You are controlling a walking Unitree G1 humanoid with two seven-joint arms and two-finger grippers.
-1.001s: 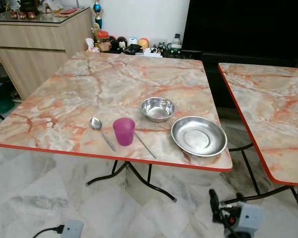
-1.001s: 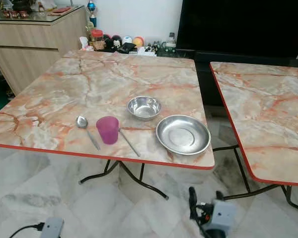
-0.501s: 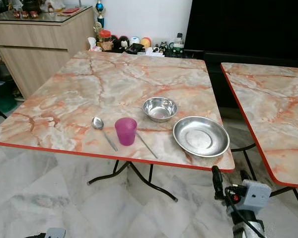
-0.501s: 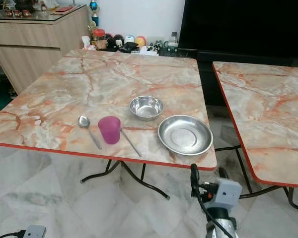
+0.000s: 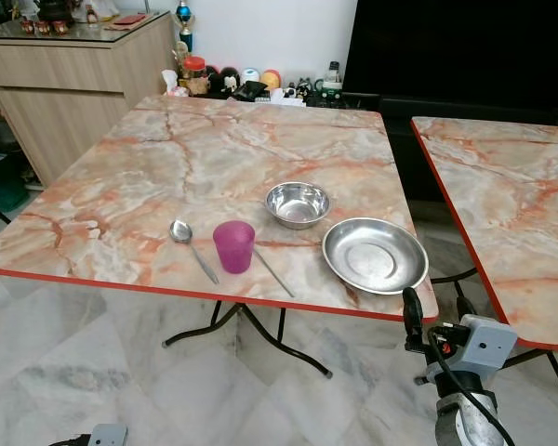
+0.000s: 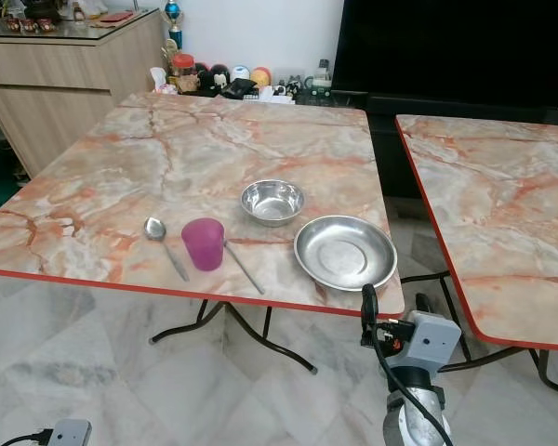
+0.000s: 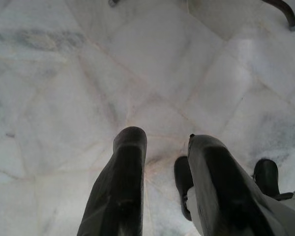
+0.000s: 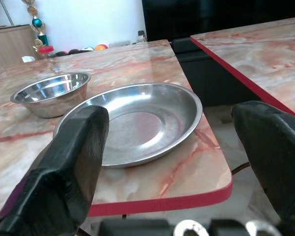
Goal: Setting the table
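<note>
Plate (image 5: pixel 374 255) sits at the table (image 5: pixel 149 167) corner; my right pincer (image 8: pixel 177 162), spread wide, approaches from six o'clock, needing to straddle its rim.

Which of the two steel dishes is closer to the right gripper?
The wide shallow steel plate at the table's near right corner; the right gripper sits just below that edge. The smaller, deeper steel bowl sits farther back.
</note>
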